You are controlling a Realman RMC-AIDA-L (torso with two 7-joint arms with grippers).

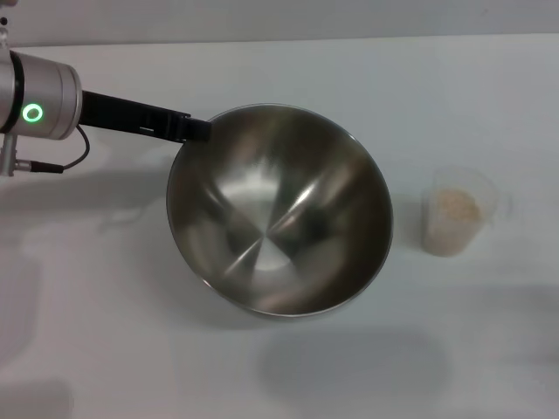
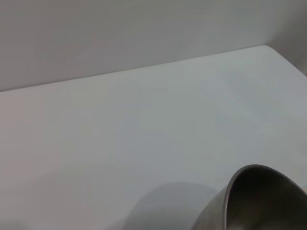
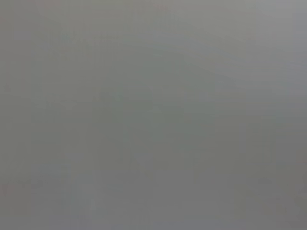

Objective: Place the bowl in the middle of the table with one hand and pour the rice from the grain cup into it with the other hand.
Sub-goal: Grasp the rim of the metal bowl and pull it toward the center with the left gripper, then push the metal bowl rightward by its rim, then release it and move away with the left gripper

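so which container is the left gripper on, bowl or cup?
The steel bowl: left gripper meets its rim. The grain cup stands apart, untouched.

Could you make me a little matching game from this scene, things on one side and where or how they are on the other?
Things:
1. bowl
2. grain cup
3. rice
4. left gripper

Descriptions:
A. inside the clear cup
B. at the bowl's rim
C. tilted, near the middle of the table, empty
D. standing upright to the right of the bowl

Pairs: 1-C, 2-D, 3-A, 4-B
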